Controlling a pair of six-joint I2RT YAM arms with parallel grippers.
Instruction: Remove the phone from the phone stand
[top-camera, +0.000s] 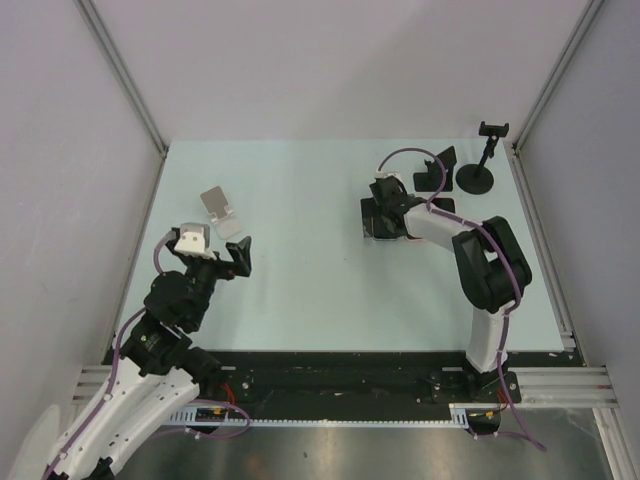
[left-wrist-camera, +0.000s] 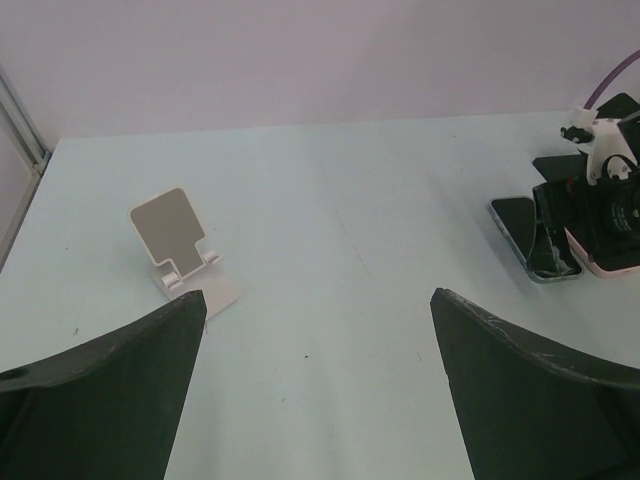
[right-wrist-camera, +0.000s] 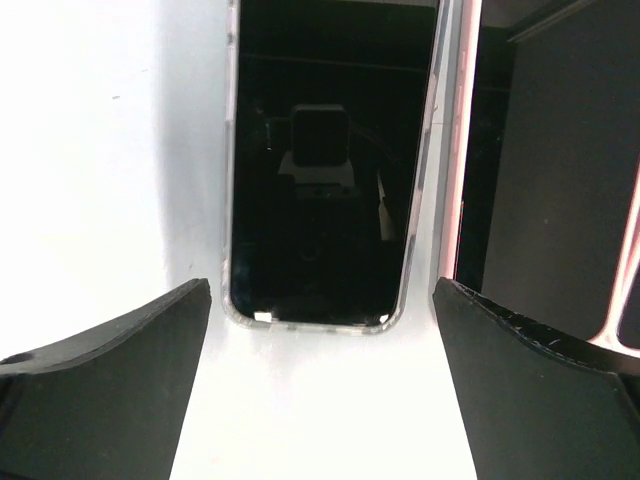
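Right claw (right-wrist-camera: 320, 288) gapes apart, flanking the phone (right-wrist-camera: 325, 150) lying flat on the table (right-wrist-camera: 100, 150) at upper centre; left claw (left-wrist-camera: 318, 298) apart, stand (left-wrist-camera: 172, 232) at left

Black-jointed, white-linked arms (top-camera: 487, 268) trail purple cables (top-camera: 402, 152); left gripper (left-wrist-camera: 318, 298) and right gripper (right-wrist-camera: 320, 285) have black fingers (left-wrist-camera: 100, 400).

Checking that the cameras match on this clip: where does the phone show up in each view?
Top external: phone right of centre, lying flat, mostly hidden.
Left wrist: at the right edge, mid-height, lying flat.
Right wrist: centre, upper half, screen up.
Shared landmark: the right gripper, open, directly over the phone.
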